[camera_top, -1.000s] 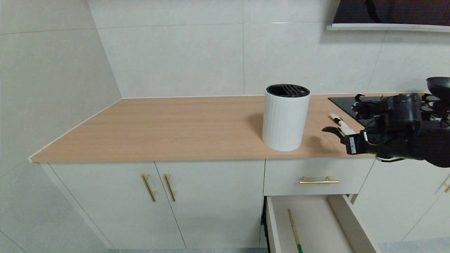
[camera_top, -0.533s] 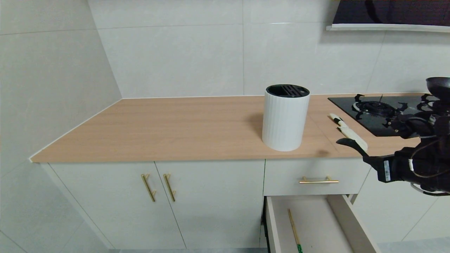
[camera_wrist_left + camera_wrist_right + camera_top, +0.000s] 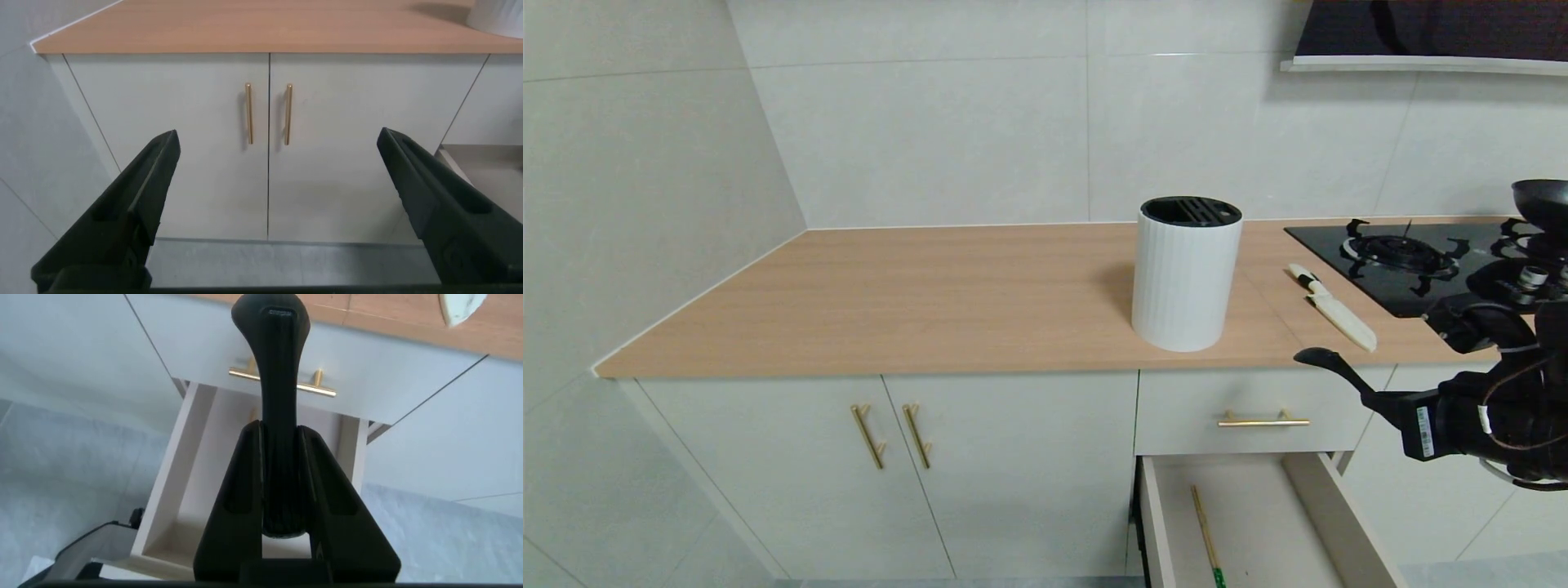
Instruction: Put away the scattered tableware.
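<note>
My right gripper (image 3: 1390, 403) hangs in front of the cabinet, shut on a black utensil (image 3: 1321, 362) whose rounded end sticks out to the left. The right wrist view has the black utensil (image 3: 274, 359) clamped between the fingers (image 3: 239, 478), above the open drawer (image 3: 200, 482). A cream knife (image 3: 1333, 308) lies on the counter beside a white ribbed knife holder (image 3: 1186, 282). A chopstick (image 3: 1205, 535) lies in the open drawer (image 3: 1327, 514). My left gripper (image 3: 278, 147) stands open, facing the cabinet doors (image 3: 270, 139).
A black gas stove (image 3: 1401, 253) sits at the counter's right end, with a dark pot (image 3: 1541, 196) behind it. The shut upper drawer has a gold handle (image 3: 1263, 421). The wooden counter (image 3: 915, 294) stretches left to the tiled wall.
My right gripper has moved level from beside the knife toward me with the black utensil. The knife now lies uncovered.
</note>
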Tool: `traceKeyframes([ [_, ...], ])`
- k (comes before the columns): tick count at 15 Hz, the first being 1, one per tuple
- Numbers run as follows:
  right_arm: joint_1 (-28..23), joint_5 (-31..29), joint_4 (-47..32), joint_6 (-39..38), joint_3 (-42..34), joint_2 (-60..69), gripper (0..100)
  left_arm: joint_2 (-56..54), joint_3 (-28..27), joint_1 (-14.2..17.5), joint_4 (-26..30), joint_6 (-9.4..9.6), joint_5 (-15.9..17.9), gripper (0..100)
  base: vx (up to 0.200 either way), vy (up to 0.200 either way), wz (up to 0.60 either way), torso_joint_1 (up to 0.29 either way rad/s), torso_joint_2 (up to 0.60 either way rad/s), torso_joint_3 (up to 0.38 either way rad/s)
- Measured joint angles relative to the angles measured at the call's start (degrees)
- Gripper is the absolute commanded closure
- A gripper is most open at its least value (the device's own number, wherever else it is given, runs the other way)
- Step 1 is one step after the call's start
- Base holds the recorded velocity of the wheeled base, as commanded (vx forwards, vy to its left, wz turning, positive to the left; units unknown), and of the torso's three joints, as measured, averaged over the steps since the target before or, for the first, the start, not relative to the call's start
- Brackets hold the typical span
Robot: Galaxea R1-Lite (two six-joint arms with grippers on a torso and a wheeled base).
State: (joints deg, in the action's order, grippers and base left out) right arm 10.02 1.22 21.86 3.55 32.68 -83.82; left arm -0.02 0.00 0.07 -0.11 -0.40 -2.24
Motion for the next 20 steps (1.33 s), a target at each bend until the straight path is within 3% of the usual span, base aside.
traceKeyframes([
  [20, -1.07, -0.11, 6.33, -0.07, -2.15, -6.74, 100, 0.0, -0.02, 0.0, 0.04, 0.0, -0.02, 0, 0.0, 0.0, 0.0, -0.169, 0.43, 0.265],
])
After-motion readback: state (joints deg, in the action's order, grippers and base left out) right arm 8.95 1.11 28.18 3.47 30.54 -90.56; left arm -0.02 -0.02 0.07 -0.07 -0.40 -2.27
